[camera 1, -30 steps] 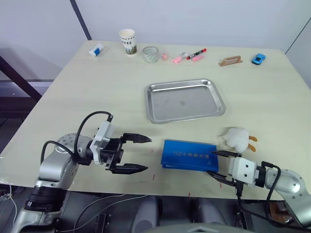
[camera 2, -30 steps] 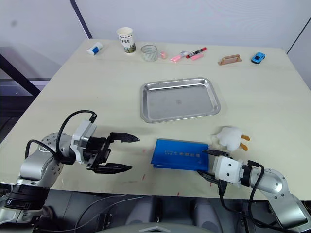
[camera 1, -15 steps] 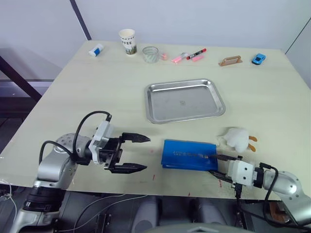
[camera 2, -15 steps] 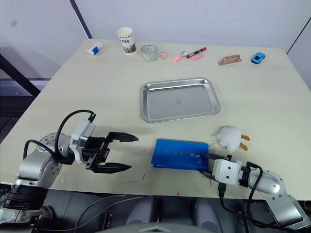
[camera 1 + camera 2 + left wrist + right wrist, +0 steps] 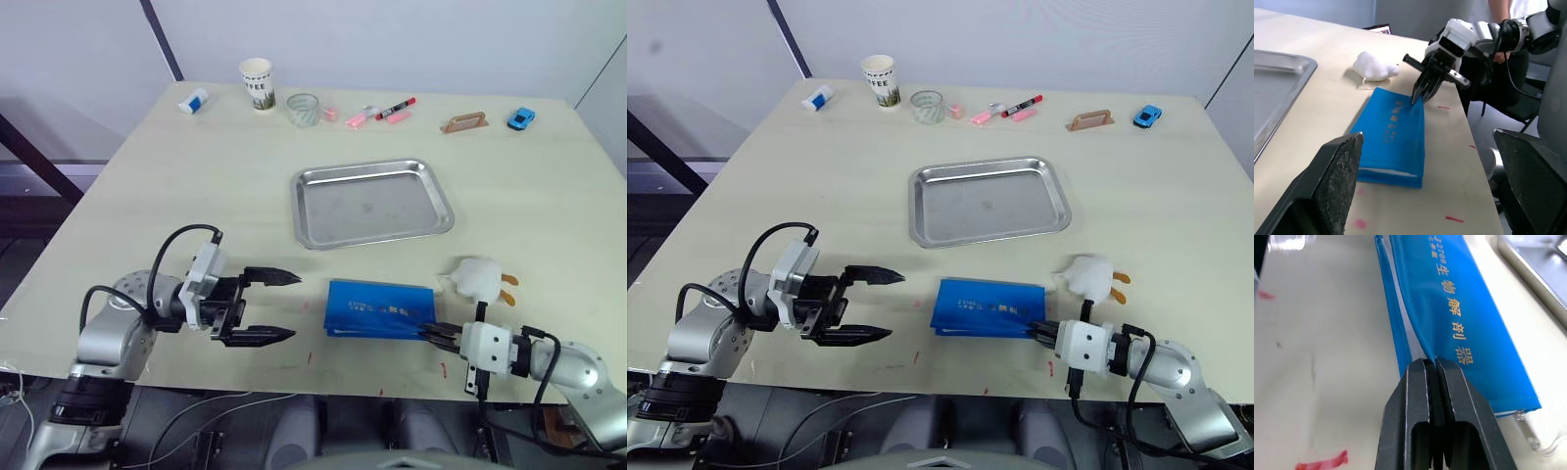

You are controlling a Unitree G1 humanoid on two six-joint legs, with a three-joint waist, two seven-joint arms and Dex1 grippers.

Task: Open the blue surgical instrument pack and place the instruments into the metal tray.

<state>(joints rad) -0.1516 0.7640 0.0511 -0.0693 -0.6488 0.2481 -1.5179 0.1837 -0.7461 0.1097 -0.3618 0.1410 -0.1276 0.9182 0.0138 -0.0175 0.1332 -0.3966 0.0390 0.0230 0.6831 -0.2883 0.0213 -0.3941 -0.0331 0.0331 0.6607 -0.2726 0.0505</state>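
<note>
The blue surgical instrument pack (image 5: pixel 380 308) lies closed and flat near the table's front edge, with gold print on its cover (image 5: pixel 1459 323). My right gripper (image 5: pixel 428 333) is at the pack's right front corner. In the right wrist view, the gripper (image 5: pixel 1431 363) has its jaws pressed together on the edge of the blue cover. My left gripper (image 5: pixel 292 305) hovers open just left of the pack, pointing at it, a short gap away. The metal tray (image 5: pixel 377 206) sits beyond the pack with nothing in it. The instruments are hidden.
A white plush toy (image 5: pixel 480 277) lies right behind the pack's right end. Along the far edge stand a paper cup (image 5: pixel 258 83), a glass (image 5: pixel 304 109), pens (image 5: pixel 377 114), a wooden block (image 5: pixel 464 122) and a blue toy car (image 5: pixel 521 118).
My right gripper's fingers have closed from wide apart onto the pack's right front corner. The left gripper has stayed open and almost still.
</note>
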